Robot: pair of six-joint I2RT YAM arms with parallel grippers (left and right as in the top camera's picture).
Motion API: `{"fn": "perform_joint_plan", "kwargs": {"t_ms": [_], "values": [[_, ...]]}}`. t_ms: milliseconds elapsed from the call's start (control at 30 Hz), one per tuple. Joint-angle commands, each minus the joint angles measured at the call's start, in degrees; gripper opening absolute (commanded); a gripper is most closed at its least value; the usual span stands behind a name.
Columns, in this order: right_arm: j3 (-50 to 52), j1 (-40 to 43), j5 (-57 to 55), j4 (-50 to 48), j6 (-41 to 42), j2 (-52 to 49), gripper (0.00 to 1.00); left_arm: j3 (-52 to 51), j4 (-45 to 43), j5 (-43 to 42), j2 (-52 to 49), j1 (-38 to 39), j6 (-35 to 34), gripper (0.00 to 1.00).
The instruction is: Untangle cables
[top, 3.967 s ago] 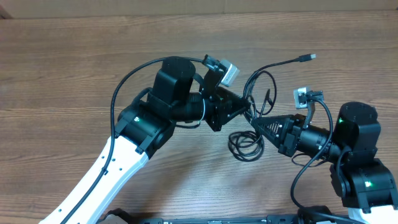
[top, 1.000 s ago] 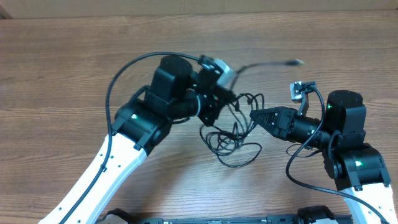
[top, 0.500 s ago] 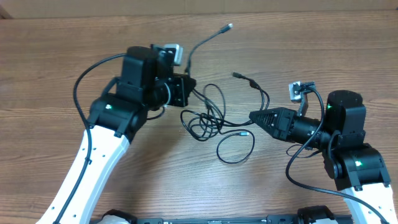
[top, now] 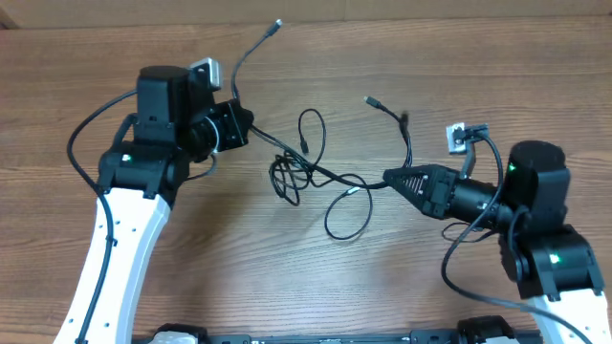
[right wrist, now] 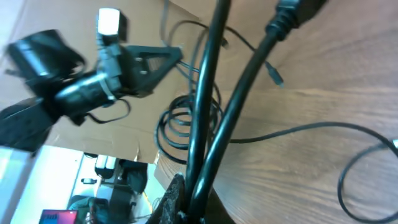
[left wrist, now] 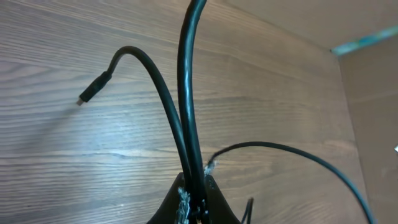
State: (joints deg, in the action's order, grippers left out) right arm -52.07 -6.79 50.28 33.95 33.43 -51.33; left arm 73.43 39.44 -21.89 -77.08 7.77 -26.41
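Note:
Thin black cables (top: 306,167) stretch across the wooden table between my two grippers, with a bunch of loops (top: 287,177) in the middle and a larger loop (top: 346,215) below right. My left gripper (top: 247,124) is shut on the cables; one end curves up to a plug tip (top: 277,23). In the left wrist view two strands (left wrist: 186,112) rise from the closed jaws, one ending in a plug (left wrist: 93,90). My right gripper (top: 387,178) is shut on the cables; a branch runs up to a plug (top: 370,100). In the right wrist view two strands (right wrist: 214,118) leave its jaws.
The wooden table's (top: 478,57) far edge runs along the top of the overhead view. The left arm (top: 124,210) lies over the table's left side, the right arm (top: 535,220) over the lower right. A small white camera block (top: 457,139) sits on the right wrist.
My left gripper has pulled far left and up with its cable end. The knot has stretched out into a line with looser loops. My right gripper has stayed near its place.

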Motion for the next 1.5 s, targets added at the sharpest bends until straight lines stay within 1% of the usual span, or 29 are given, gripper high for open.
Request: {"fn": "perform_joint_plan", "kwargs": {"t_ms": [0,233,367,467,533,667,767,967,1133,1200,1233,1267,1300,1333,1367,1467], "values": [[-1.0,0.1,1.3,-2.7,-0.7,4.9,0.04,0.0,-0.2,1.7,-0.1,-1.6,5.3,0.04],[-1.1,0.1,1.2,-10.1,-0.6,11.1,0.04,0.0,-0.2,6.6,-0.1,-1.6,6.6,0.04],[-1.2,0.1,-0.1,-12.9,-0.1,12.1,0.04,0.0,0.3,9.6,-0.1,-1.6,7.2,0.04],[-1.3,0.2,-3.7,-12.9,2.3,12.1,0.04,0.0,1.0,13.7,-0.1,-1.6,7.2,0.04],[-1.3,0.2,-7.7,-12.9,2.6,12.1,0.04,0.0,1.7,17.2,-0.1,-1.6,7.2,0.04],[-1.3,0.2,-13.3,-12.6,2.6,12.1,0.04,0.0,3.0,21.3,-0.1,-2.5,7.1,0.04],[-1.3,0.2,-18.4,-11.9,2.6,12.1,0.04,0.0,3.6,22.1,-0.1,-4.1,7.1,0.04],[-1.3,0.2,-31.1,-6.8,2.6,12.1,0.04,0.0,5.1,22.0,-0.1,-9.6,7.1,0.04],[-1.3,0.2,-36.3,-3.1,2.6,12.0,0.04,0.0,5.3,21.4,-0.1,-11.1,7.1,0.04],[-1.3,0.2,-37.2,-1.8,2.6,12.0,0.11,0.0,5.0,20.8,-0.1,-11.1,7.2,0.04],[-1.3,0.2,-37.7,-1.0,2.6,11.9,0.12,0.0,4.8,20.8,-0.1,-11.1,7.2,0.04],[-1.3,0.2,-38.5,0.4,2.6,11.8,0.17,0.0,4.3,20.8,-0.1,-11.1,7.2,0.04],[-1.3,0.2,-39.0,1.9,2.6,11.7,0.29,0.0,3.8,20.6,-0.1,-11.1,7.1,0.04],[-1.3,0.2,-39.1,2.9,2.6,11.7,0.37,0.0,3.4,20.1,-0.1,-11.1,7.1,0.04],[-1.3,0.2,-39.1,4.8,2.6,11.5,0.5,0.0,2.9,18.5,-0.1,-11.1,7.2,0.04],[-1.3,0.2,-38.6,8.2,2.5,11.2,0.7,0.0,1.7,14.5,-0.1,-11.1,7.2,0.04]]}}
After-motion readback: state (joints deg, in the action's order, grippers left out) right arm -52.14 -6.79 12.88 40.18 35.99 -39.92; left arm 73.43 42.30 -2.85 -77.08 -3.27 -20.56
